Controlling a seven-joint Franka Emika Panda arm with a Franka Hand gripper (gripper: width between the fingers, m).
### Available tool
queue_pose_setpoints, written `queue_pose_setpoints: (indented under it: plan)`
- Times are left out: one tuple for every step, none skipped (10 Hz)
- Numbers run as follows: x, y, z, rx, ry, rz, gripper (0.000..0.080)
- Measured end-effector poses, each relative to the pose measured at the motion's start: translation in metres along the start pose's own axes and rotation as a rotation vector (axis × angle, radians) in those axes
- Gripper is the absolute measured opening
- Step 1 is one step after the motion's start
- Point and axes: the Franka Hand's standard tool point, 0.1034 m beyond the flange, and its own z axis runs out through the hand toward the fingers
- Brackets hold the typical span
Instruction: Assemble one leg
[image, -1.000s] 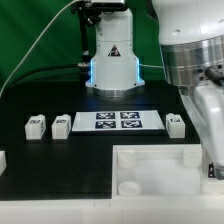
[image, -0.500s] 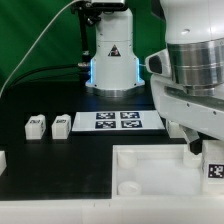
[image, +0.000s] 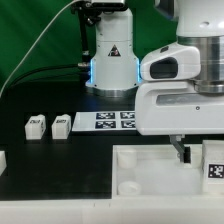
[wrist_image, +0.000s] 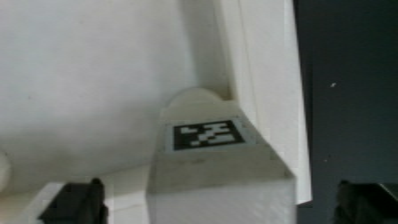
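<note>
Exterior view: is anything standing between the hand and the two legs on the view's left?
Nothing upright. The hand hangs open over the white tray's rim; between it and the nearer leg, with the other leg beyond it, only the flat marker board lies on the table, partly hidden by the arm.

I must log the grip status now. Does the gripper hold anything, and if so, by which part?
Nothing is held. In the wrist view the gripper is open, its fingertips apart on either side of a tagged white piece without touching it.
</note>
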Motion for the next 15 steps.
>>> queue_pose_setpoints:
  plan:
    - [0.0000,-0.0001,0.0000,0.001,0.000,0.034,0.0649]
    - [-0.0001,-0.0002,0.0001,0.002,-0.001,0.048,0.0547]
    - [-0.0006,-0.0018,0.0002,0.008,-0.003,0.202,0.0412]
    - [-0.0009,-0.0022,0.0004,0.011,-0.005,0.295,0.0412]
    - [-0.0011,-0.0011,0.0009,0.010,-0.007,0.377,0.0297]
    - [-0.0011,-0.0009,0.0009,0.010,-0.007,0.477,0.0297]
    - [-0.0011,-0.0008,0.0010,0.010,-0.008,0.571,0.0297]
    - [-0.0009,-0.0008,0.0011,0.012,-0.009,0.680,0.0297]
    - [-0.0004,-0.0006,0.0013,0.013,-0.011,0.855,0.0297]
    - [-0.0004,-0.0012,0.0014,0.015,-0.011,0.990,0.0297]
    - [0.0010,0.0011,0.0013,0.040,-0.029,1.201,0.0296]
    - [0.0019,0.0034,0.0010,0.081,-0.073,1.382,0.0296]
    - [0.0011,0.0027,0.0019,0.099,-0.103,1.518,0.0296]
    - [0.0001,0.0021,0.0029,0.104,-0.117,1.617,0.0296]
    - [0.0010,0.0015,0.0024,0.107,-0.123,1.763,0.0297]
